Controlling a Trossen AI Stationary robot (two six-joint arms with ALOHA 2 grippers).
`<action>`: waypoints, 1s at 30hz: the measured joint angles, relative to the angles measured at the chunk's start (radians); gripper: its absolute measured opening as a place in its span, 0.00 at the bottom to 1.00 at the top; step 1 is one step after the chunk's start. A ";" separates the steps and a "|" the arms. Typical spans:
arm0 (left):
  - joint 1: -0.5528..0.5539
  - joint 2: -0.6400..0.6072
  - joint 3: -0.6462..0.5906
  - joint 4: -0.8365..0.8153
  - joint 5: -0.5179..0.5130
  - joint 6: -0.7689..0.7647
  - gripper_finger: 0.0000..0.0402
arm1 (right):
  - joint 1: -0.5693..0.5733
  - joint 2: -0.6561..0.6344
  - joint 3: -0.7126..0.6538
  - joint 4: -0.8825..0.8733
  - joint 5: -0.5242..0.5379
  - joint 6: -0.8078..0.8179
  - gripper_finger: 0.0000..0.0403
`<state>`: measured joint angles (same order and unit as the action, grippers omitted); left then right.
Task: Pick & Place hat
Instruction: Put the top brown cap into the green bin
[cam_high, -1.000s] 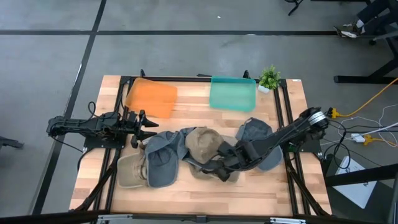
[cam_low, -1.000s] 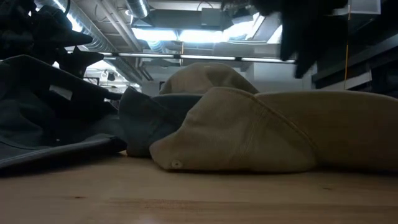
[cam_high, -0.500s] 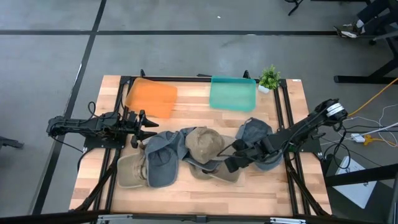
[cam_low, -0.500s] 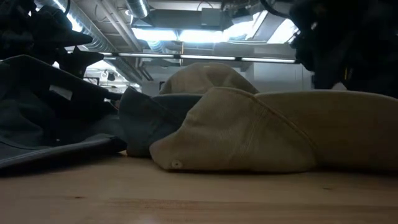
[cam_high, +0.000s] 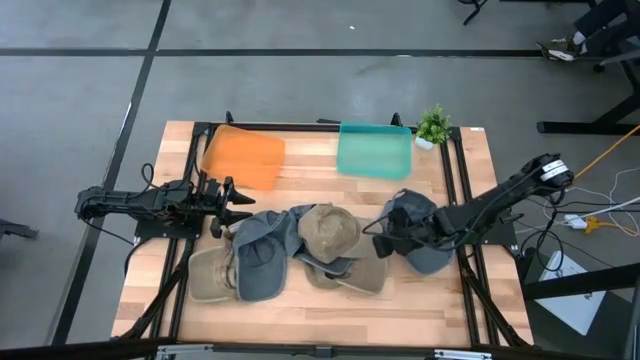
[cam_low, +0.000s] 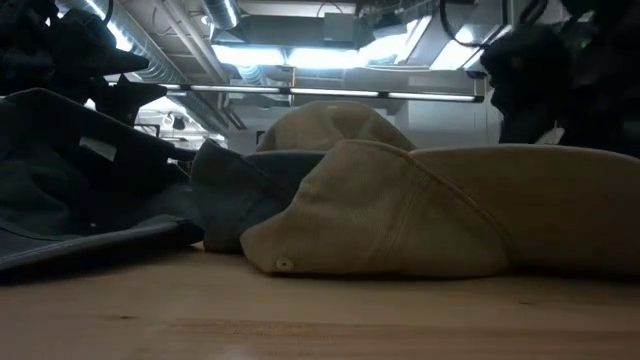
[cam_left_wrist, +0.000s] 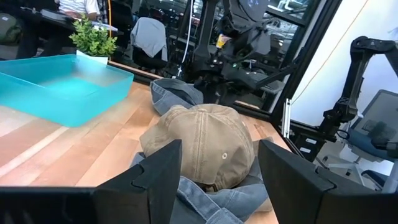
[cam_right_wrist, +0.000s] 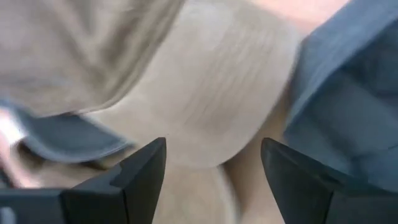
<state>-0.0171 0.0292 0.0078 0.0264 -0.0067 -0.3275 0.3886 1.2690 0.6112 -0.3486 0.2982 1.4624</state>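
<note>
Several hats sit bunched along the near half of the table (cam_high: 320, 318): a tan hat (cam_high: 327, 231) in the middle with grey-blue ones around it. Right gripper (cam_high: 383, 236) hangs just right of that pile, fingers spread, holding nothing; left gripper (cam_high: 232, 207) waits at the pile's left end, also spread wide. Farther back sit an orange tray (cam_high: 243, 154) and a teal bin (cam_high: 375, 150).

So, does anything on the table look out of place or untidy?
Yes. The tan and blue-grey fabric caps lie heaped and overlapping mid-table, some overturned, while the orange plastic tray and the teal plastic tray hold no cap. Nothing looks damaged or spilled.
</note>
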 joint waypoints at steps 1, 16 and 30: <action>0.000 0.000 0.000 0.000 0.000 0.000 0.52 | -0.009 0.001 -0.010 0.008 -0.003 -0.007 0.64; 0.000 0.000 0.000 0.000 0.000 0.000 0.52 | -0.060 0.054 -0.075 0.216 -0.041 -0.114 0.64; 0.000 0.000 0.000 0.000 0.000 0.000 0.52 | -0.065 0.189 -0.076 0.504 -0.064 -0.289 0.59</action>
<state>-0.0171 0.0290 0.0079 0.0265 -0.0067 -0.3275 0.3233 1.4582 0.5354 0.1558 0.2338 1.1729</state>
